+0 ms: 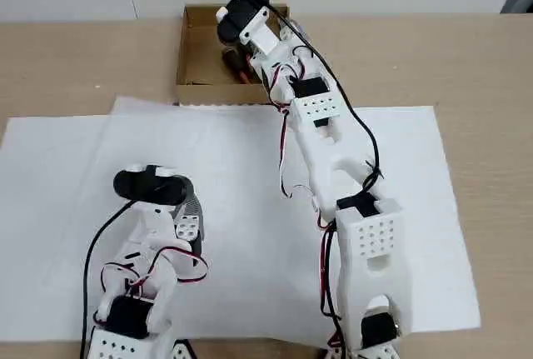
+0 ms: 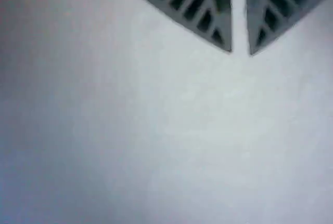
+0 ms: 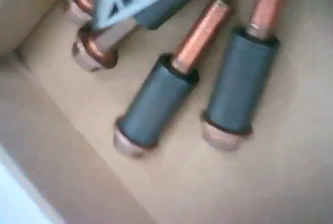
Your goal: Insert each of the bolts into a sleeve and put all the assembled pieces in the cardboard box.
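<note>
bolts (image 3: 204,29) in sleeves (image 3: 156,104) lie in cardboard box (image 1: 204,55) beneath right end effector (image 1: 236,61).

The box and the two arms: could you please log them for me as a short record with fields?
box: cardboard box at the table's far side, just beyond the paper
in box: two sleeved bolts lying side by side on the floor
also in box: two more bolt heads near a corner, partly under the right gripper
right gripper: reaching down inside the box
left gripper: shut and empty, low over the paper
</note>
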{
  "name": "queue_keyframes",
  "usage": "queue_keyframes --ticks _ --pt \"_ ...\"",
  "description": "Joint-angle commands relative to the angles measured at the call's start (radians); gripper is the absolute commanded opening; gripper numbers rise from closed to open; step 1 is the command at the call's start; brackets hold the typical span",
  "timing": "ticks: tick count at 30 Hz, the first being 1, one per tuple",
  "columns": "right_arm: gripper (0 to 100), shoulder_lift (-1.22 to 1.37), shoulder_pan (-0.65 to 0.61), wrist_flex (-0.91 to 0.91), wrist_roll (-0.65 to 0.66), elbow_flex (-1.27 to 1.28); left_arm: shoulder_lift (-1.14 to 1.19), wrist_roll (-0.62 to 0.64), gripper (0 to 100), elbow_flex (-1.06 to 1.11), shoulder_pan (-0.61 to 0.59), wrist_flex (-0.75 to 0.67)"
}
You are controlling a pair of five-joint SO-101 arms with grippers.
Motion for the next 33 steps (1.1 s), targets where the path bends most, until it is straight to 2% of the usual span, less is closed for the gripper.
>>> queue_keyframes --ticks 1,8,12,29,33 --pt "15.4 -0.036 0.002 -0.024 0.009 -0.054 -0.011 -0.006 1 -0.004 0.002 0.003" --pt "14.2 -0.148 0.004 0.099 0.005 -0.054 -0.011 -0.006 1 -0.004 -0.006 0.005" --pt "0.3 -0.239 0.018 0.162 0.005 -0.054 -0.011 -0.006 1 -0.004 -0.006 0.005" --pt "0.3 -0.664 0.127 0.610 -0.002 -0.054 -0.011 -0.006 1 -0.004 -0.006 0.005" --pt "0.3 -0.757 0.180 0.713 -0.087 -0.054 -0.011 -0.006 1 -0.004 -0.006 0.005"
